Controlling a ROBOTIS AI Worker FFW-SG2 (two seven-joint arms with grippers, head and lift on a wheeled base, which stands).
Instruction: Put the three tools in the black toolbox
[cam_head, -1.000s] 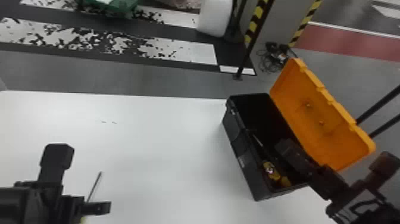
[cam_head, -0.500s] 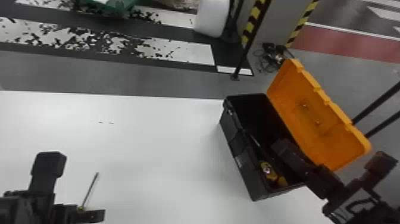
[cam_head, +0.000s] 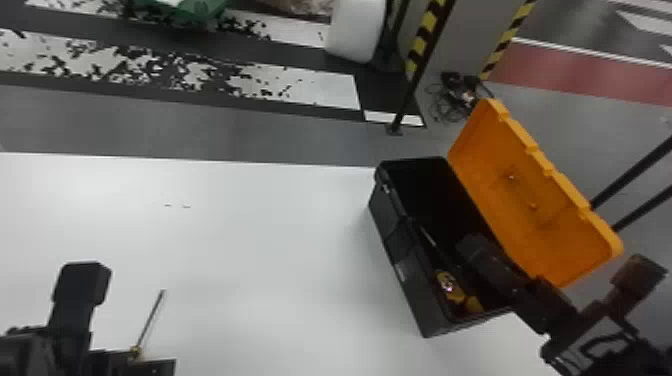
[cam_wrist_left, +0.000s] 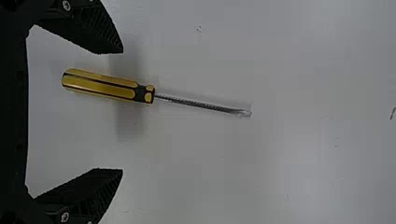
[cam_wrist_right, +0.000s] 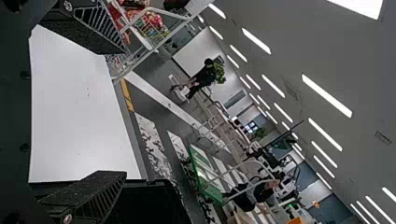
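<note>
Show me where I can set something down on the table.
White table is bare between the screwdriver and toolbox, and from the left gripper to the far edge. It's crowded around the screwdriver, between that gripper's fingers, and at the toolbox's near end, by yellow tool parts and the right gripper.

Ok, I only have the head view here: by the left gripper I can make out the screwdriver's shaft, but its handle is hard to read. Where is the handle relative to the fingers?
Observer: From the left wrist view, the yellow and black handle shows between the open fingers of the left gripper, with a gap on either side.
Operator: Good. Over on the other side, is anything held?
Observer: No, the right wrist view shows the right gripper with its fingers wide apart and nothing gripped between them.
</note>
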